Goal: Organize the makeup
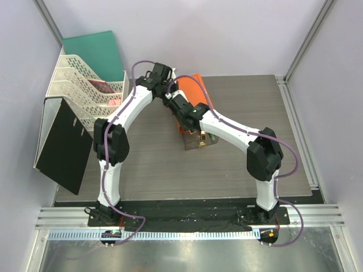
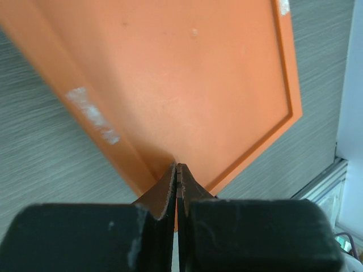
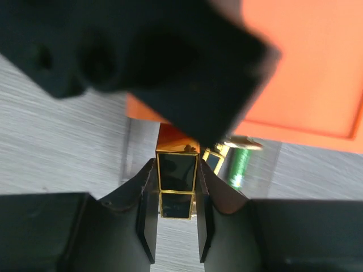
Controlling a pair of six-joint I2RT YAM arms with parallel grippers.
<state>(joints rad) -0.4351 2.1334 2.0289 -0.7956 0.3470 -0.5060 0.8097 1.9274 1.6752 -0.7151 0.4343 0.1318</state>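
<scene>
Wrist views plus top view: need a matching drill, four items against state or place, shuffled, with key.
Items
1. left gripper
2. right gripper
3. green tube
4. file rack

States or places
A. white, far left in the top view
B. shut on a black-and-gold lipstick case
C. lying flat in the clear box
D. shut on nothing, tips at the orange box's corner

Pairs: 1-D, 2-B, 3-C, 4-A
</scene>
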